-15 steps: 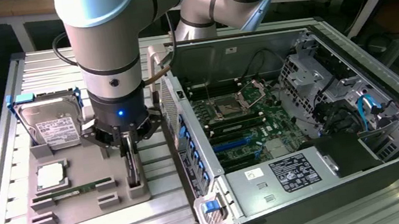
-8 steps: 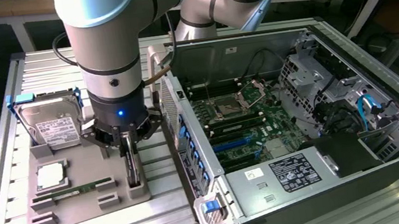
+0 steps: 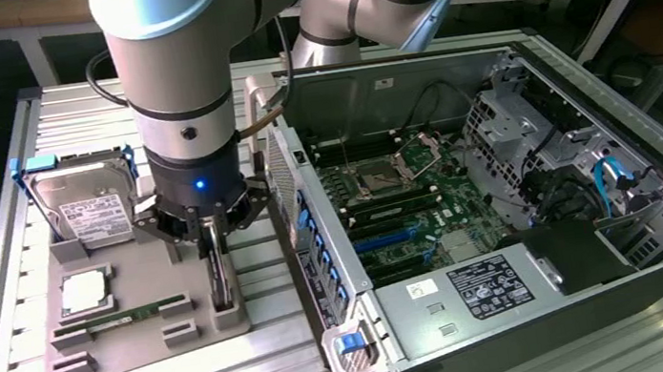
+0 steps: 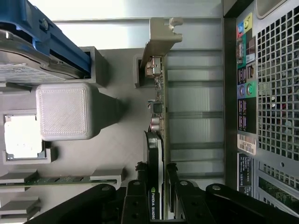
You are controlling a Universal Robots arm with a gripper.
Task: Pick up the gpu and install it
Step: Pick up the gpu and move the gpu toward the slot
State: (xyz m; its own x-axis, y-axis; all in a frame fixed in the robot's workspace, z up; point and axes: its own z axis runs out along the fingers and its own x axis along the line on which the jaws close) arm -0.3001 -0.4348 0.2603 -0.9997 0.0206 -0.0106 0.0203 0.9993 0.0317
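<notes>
The tool [image 3: 214,251], partly closed, pinches the thin dark circuit-card gpu [image 4: 158,112] directly beneath it. The card sits in its grey plastic holder [image 3: 135,351]; lifting and installing remain.

The fingers [image 4: 139,191] cover both faces of the graphics card [image 4: 161,100] at one end, where the picture's edge also cuts it off. In the exterior view the arm [image 3: 173,53], itself cropped at the top, hides the card's upper edge. The hard drive [image 4: 32,56] runs off the wrist view's edge. The print on the power supply label [image 3: 486,283] is too small to read.
</notes>
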